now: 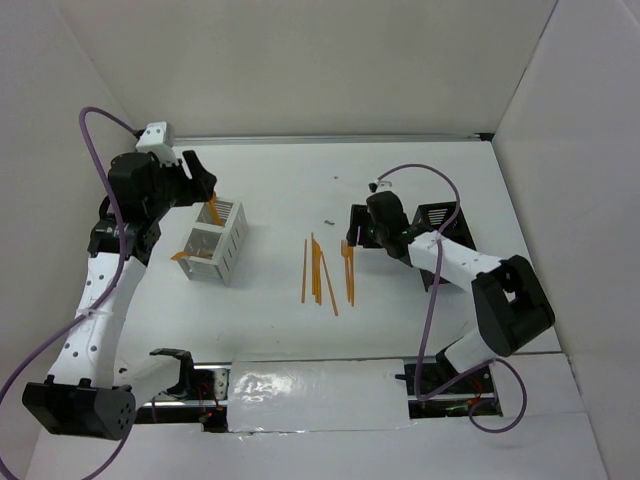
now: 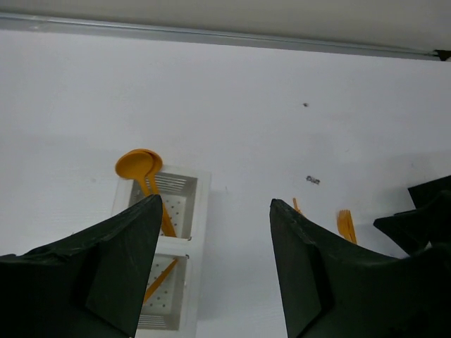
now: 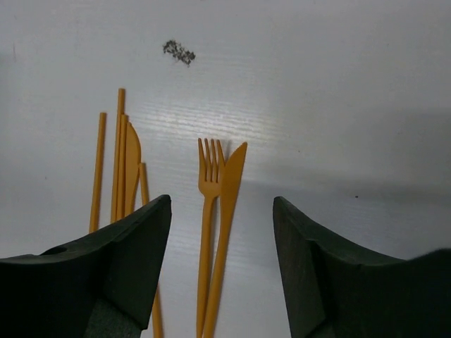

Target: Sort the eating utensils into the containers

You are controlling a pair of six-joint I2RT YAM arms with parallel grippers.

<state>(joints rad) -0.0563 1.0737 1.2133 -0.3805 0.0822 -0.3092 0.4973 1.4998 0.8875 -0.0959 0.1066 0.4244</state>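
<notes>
The white container stands at the left, with orange spoons leaning upright in its far compartment and another orange piece lying in the nearer one. My left gripper hovers just above its far end, open and empty. Several orange eating utensils lie in a row mid-table. My right gripper is open low over the row's right end. A fork and a knife lie side by side between its fingers, untouched. The black container sits behind the right arm.
More orange sticks and a knife lie just left of the right gripper's left finger. A small dark speck marks the table beyond the fork. White walls enclose the table at the back and on both sides.
</notes>
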